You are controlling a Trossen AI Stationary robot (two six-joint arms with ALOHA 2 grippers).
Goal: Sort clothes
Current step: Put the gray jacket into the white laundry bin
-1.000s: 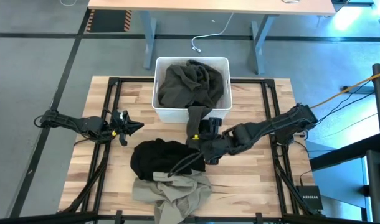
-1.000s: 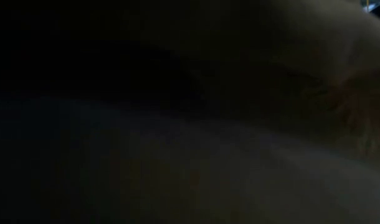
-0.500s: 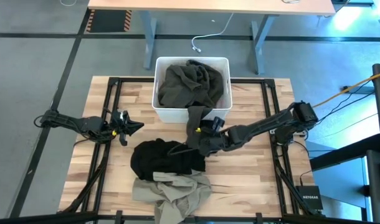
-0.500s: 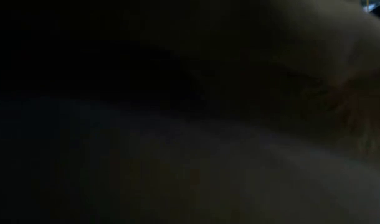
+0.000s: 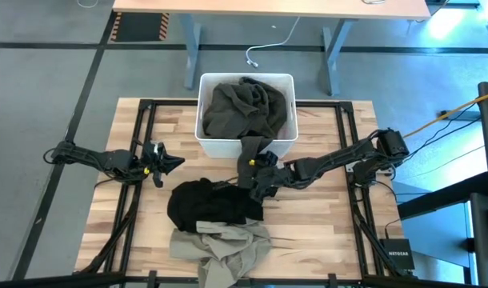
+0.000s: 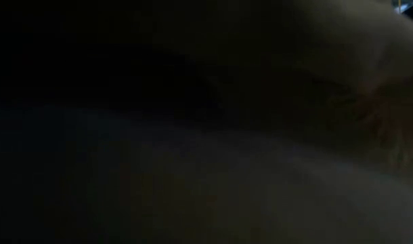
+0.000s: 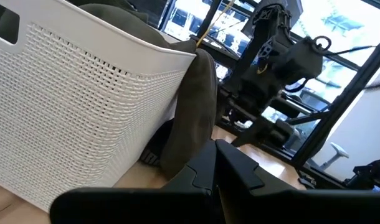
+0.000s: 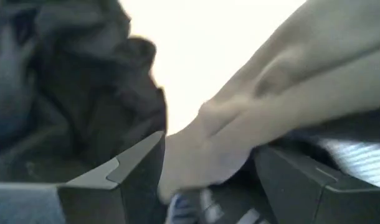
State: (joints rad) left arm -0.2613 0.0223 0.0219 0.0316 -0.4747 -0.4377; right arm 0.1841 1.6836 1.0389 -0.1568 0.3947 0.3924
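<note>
right gripper [image 5: 252,170] spread wide beside white plastic bin [image 5: 206,144], should close on dark olive garment hanging over the bin's rim

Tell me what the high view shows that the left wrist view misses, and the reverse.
Only the high view shows the black garment and khaki-beige garment on the table, the left pincer waiting at the left, and the right pincer over the black garment's edge. Only the left wrist view shows the bin's perforated wall. Both show the white bin with the dark olive garment draped over its rim.
</note>
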